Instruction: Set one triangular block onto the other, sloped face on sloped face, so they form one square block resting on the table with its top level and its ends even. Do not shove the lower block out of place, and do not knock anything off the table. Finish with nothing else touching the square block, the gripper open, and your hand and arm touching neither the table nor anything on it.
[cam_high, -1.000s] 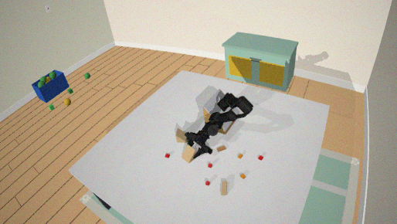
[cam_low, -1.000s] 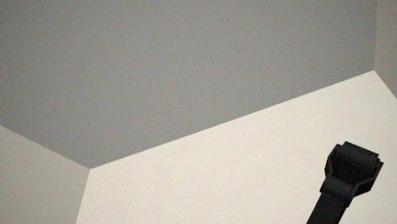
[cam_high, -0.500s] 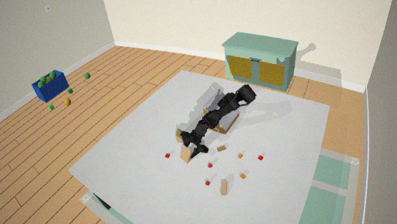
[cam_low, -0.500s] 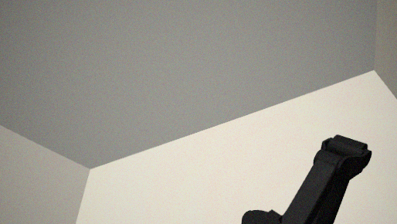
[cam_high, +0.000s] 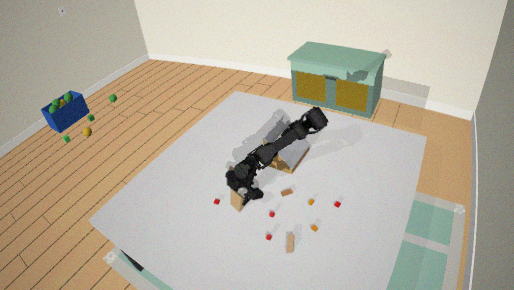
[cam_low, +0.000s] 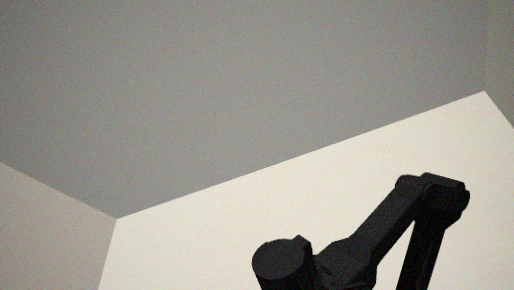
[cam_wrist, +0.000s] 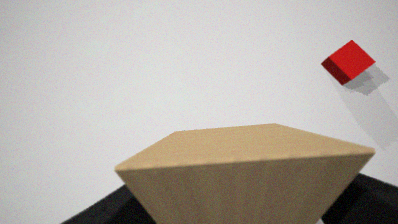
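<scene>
Between the fingers of the gripper (cam_high: 243, 196) sits one triangular block (cam_wrist: 245, 172), clamped on its two ends. From the wrist view the wooden wedge fills the lower middle of the picture, a broad flat face turned upward and its end corners reaching out to either side over the dark fingers. Whether it touches the table (cam_high: 165, 210) cannot be told. From the top view the arm (cam_high: 280, 142) stretches down over the white table with the block showing just below the wrist. A small red cube (cam_high: 216, 201) lies near it to the left. The other triangular block (cam_high: 289, 242) lies close behind the held one, mostly hidden by the arm, with red and orange cubes scattered on the table.
</scene>
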